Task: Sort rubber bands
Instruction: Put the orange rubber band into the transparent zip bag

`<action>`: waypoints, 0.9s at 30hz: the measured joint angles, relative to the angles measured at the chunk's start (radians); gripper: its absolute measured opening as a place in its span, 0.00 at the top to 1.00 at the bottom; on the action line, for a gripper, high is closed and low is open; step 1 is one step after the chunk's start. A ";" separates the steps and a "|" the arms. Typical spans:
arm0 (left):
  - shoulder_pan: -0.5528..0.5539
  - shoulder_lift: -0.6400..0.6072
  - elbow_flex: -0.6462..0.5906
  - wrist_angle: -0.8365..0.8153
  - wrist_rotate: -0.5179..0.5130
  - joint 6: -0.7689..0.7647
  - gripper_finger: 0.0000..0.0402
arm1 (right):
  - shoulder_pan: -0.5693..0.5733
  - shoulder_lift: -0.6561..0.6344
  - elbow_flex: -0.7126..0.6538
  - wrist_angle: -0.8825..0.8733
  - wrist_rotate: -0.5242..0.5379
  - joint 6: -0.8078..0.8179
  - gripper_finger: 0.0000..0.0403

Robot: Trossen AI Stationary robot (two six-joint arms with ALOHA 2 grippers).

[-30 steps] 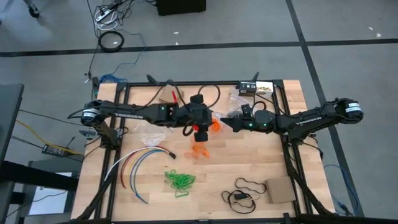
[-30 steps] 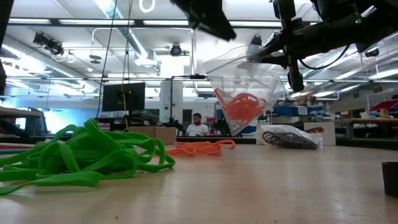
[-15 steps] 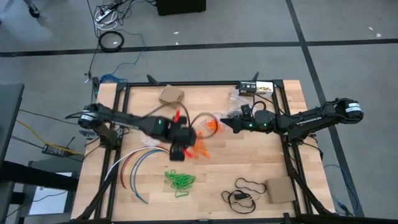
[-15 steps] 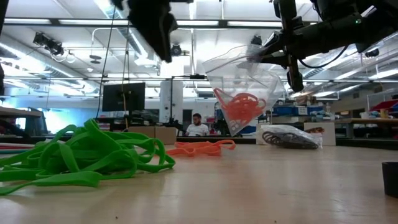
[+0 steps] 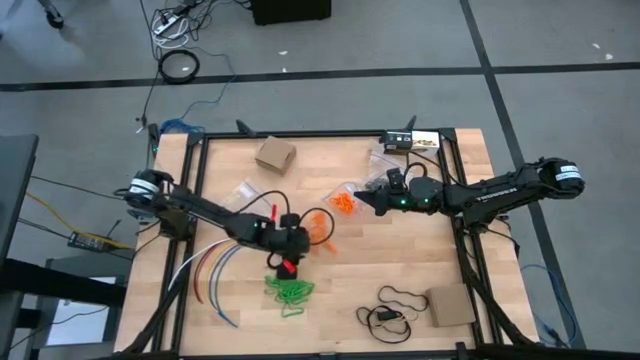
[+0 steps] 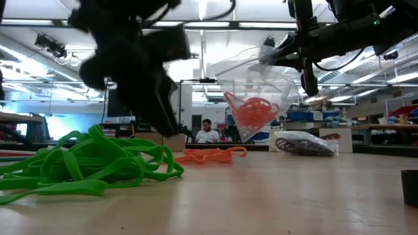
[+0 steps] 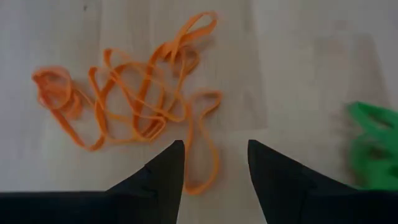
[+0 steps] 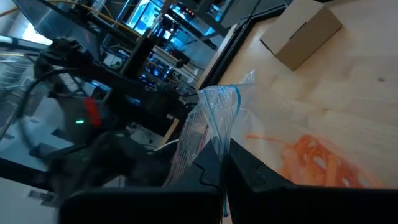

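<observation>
With the left claw spread and empty above the loose orange rubber bands mid-counter, beside the green rubber bands, it risked snagging only one tangled loop, while the right claw, pinching the clear bag, could let it sag shut.

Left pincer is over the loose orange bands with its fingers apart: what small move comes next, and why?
Probably lower the left pincer onto the orange rubber bands and close. Its fingers are open and empty just above them, while the right pincer holds the clear bag of orange bands open.
</observation>
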State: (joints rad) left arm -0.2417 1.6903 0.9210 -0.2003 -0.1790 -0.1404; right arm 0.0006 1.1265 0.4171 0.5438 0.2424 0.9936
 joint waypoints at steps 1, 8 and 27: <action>0.007 0.004 -0.025 0.040 0.003 -0.003 0.55 | 0.000 0.000 0.000 0.000 0.000 0.000 0.99; 0.050 0.065 -0.111 0.180 0.047 -0.029 0.56 | 0.000 0.000 0.000 0.000 0.001 0.000 0.99; 0.035 -0.072 0.254 -0.222 -0.025 0.187 1.00 | 0.000 0.000 0.001 -0.003 0.004 0.000 0.99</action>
State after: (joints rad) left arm -0.2070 1.6188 1.1752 -0.4223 -0.2040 0.0467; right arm 0.0010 1.1267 0.4179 0.5410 0.2466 0.9936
